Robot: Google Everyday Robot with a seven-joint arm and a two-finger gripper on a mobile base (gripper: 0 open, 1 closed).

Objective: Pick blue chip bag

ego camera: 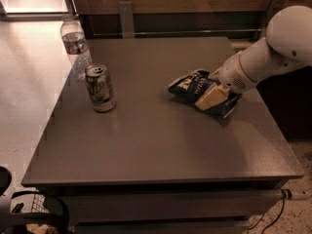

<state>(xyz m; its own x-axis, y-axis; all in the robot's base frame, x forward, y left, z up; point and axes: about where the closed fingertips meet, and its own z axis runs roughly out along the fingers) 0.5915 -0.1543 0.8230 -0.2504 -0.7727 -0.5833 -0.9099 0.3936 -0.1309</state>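
The blue chip bag (pixel 192 86) lies flat on the right half of the grey table (pixel 146 140), dark navy with white lettering. My gripper (pixel 214 94) comes in from the right on a white arm (pixel 273 52) and sits down on the bag's right part, touching it and covering that end. The bag rests on the table.
A drink can (pixel 100 87) stands upright at the left of the table. A clear water bottle (pixel 75 45) stands behind it at the far left edge. A wall and rail run along the back. Part of a black frame (pixel 29 211) shows at the bottom left.
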